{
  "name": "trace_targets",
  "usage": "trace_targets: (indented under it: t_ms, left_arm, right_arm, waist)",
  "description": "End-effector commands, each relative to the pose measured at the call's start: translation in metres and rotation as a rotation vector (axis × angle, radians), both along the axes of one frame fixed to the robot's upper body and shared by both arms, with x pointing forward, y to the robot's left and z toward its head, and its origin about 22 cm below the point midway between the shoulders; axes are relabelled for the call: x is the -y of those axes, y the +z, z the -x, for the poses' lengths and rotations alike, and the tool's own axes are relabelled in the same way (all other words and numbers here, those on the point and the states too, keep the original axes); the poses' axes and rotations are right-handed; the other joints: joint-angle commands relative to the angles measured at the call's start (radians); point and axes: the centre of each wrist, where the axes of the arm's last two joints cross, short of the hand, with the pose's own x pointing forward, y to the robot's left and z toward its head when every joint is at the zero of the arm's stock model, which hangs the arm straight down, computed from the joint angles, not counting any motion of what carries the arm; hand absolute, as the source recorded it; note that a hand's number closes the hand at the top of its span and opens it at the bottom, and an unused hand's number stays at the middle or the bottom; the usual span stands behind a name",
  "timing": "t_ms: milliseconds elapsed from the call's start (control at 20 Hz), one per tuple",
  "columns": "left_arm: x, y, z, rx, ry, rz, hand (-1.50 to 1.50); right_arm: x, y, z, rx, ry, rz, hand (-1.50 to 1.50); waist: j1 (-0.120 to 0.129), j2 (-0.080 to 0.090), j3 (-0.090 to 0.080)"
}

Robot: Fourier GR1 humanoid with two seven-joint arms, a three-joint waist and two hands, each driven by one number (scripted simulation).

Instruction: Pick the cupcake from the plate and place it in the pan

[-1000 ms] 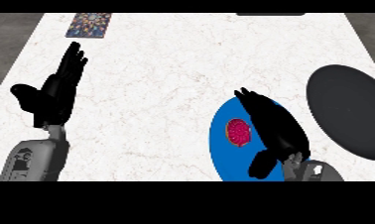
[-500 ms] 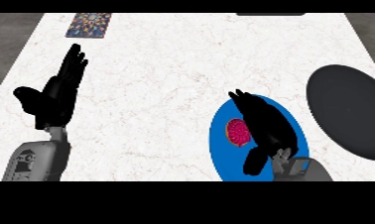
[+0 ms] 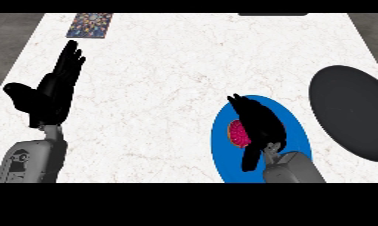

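A pink-topped cupcake (image 3: 237, 133) sits on the blue plate (image 3: 294, 120) at the lower right of the counter. My right hand (image 3: 258, 122) lies over the plate with its fingers stretched up and left, right beside the cupcake and covering its right part; the thumb points down past it. The fingers look straight, not curled round the cupcake. The dark round pan (image 3: 347, 110) lies at the right edge, apart from the plate. My left hand (image 3: 52, 90) rests open at the left, fingers up.
A colourful patterned card (image 3: 90, 24) lies at the far left corner of the white marble counter (image 3: 170, 80). A dark object (image 3: 272, 14) shows at the far edge.
My right hand has slid left over the plate, now closer against the cupcake. The left hand has barely moved.
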Motion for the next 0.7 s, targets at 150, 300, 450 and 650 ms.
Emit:
trace_targets:
  t_ms: [150,300,450,650]
  left_arm:
    - [-0.004,-0.005,0.008,-0.011,-0.001,0.000,0.00]
    - [0.013,-0.017,0.002,0.010,0.010,-0.008,0.00]
    - [0.006,-0.007,-0.013,0.003,-0.003,-0.004,0.00]
    - [-0.002,-0.015,-0.016,-0.004,0.006,0.003,0.00]
  right_arm:
    - [0.003,0.014,-0.013,0.000,0.134,-0.037,1.50]
    - [0.006,-0.028,-0.001,0.018,0.149,-0.014,1.50]
    - [0.000,-0.005,-0.015,0.033,0.144,-0.036,1.50]
    - [-0.004,-0.011,0.006,0.047,0.152,-0.006,1.50]
  waist:
    - [0.002,0.000,0.000]
    - [-0.001,0.001,0.000]
    - [-0.002,0.000,0.000]
    - [-0.004,0.000,0.000]
